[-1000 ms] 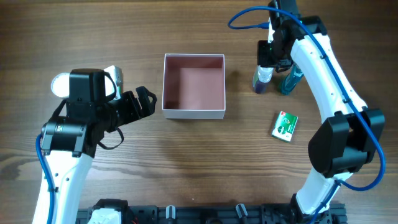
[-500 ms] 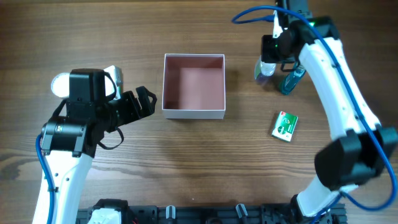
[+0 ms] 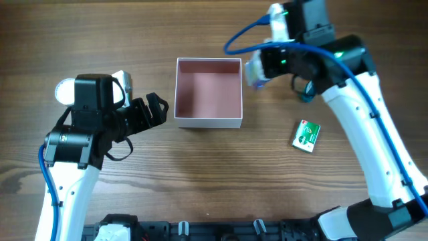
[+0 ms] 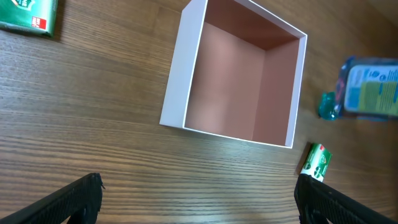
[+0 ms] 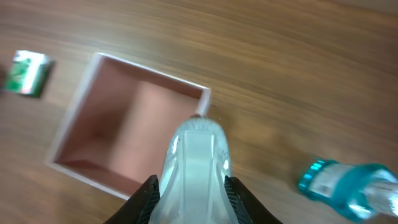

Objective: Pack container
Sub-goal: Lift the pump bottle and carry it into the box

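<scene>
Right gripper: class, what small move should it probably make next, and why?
Probably carry on leftward until it is over the container. The right gripper holds a clear bottle just past the container's right wall, the box looks empty, and the left gripper waits open beside it.

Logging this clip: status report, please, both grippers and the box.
Right gripper shut on clear bottle, beside container right rim. Left gripper open, idle. Container empty, nothing blocking.
</scene>
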Controlling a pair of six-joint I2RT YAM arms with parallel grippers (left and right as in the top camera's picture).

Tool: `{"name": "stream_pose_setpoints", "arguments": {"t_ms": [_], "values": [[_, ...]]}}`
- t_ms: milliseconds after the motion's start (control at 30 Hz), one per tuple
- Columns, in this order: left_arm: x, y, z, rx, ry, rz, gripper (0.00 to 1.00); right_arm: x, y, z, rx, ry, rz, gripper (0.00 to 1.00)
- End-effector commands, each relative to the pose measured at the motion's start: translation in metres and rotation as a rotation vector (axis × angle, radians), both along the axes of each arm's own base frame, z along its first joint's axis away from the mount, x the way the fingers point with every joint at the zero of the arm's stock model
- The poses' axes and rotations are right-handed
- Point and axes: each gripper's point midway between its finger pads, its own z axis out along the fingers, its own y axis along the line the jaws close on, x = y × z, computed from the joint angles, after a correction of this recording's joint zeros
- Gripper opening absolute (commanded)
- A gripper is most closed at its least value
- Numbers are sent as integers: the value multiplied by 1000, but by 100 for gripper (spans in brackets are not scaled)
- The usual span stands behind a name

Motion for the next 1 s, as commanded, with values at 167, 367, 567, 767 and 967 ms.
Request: {"name": "stream_pose_setpoints", "arguments": {"t_ms": [167, 367, 567, 767, 967], "values": [[4, 1, 8, 4, -22, 11, 100, -15, 67, 45, 248, -49, -43, 4], [7, 15, 5, 54, -18, 86, 100, -6, 103, 39, 308, -54, -30, 4], [7, 19, 4, 73, -17, 107, 100, 15, 124, 8, 291, -33, -21, 4], [7, 19, 4, 73, -17, 107, 100, 34, 135, -8, 264, -62, -1, 4], [7, 19, 4, 73, -16, 107, 100, 48, 123, -17, 181, -113, -51, 4]]}}
